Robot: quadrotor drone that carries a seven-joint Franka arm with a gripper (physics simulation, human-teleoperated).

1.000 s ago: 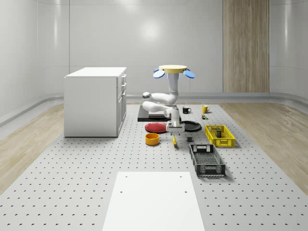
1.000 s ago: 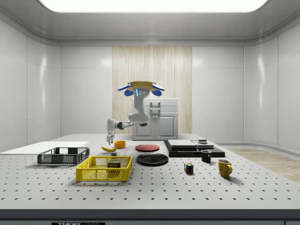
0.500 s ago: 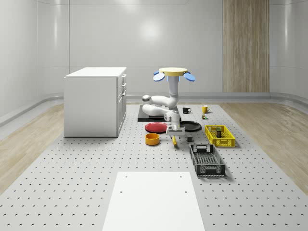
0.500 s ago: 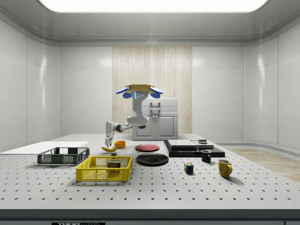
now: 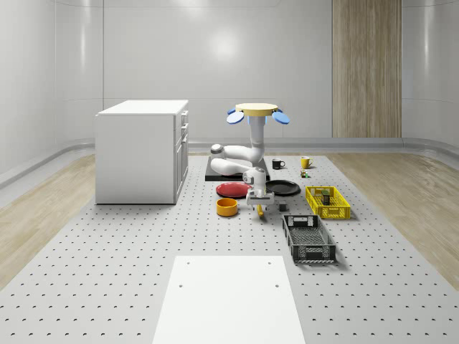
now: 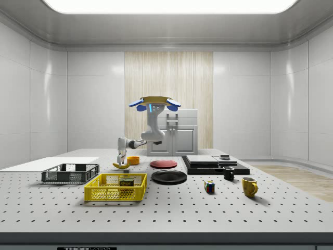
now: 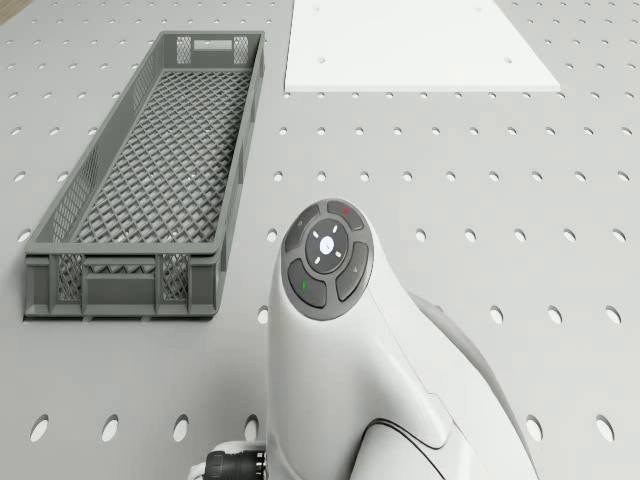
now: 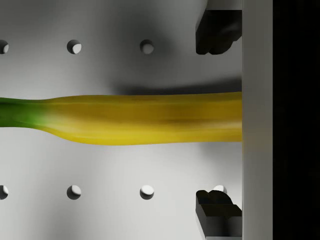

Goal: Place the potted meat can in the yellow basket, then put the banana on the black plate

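Observation:
The banana (image 8: 140, 120) lies on the perforated table, yellow with a green stem. My gripper (image 8: 217, 122) is open just above it, one dark fingertip (image 8: 217, 32) on each side and a gap to the fruit on both. In the whole-scene view the gripper (image 5: 257, 201) hangs right over the banana (image 5: 259, 210), with the drone (image 5: 257, 110) hovering above and behind. The potted meat can (image 6: 126, 183) sits inside the yellow basket (image 6: 106, 194). The black plate (image 5: 283, 188) lies beyond the banana, next to the basket (image 5: 328, 202).
A red plate (image 5: 233, 189) and an orange bowl (image 5: 226, 207) lie beside the banana. A grey crate (image 7: 150, 170) stands near the white sheet (image 7: 420, 45). A white cabinet (image 5: 142, 150), a black slab (image 5: 229, 174), two mugs and a colour cube (image 6: 209, 186) stand further off.
The gripper has come down over the banana and the arm has folded lower. The drone has shifted slightly and sunk a little. The banana and the can have not moved.

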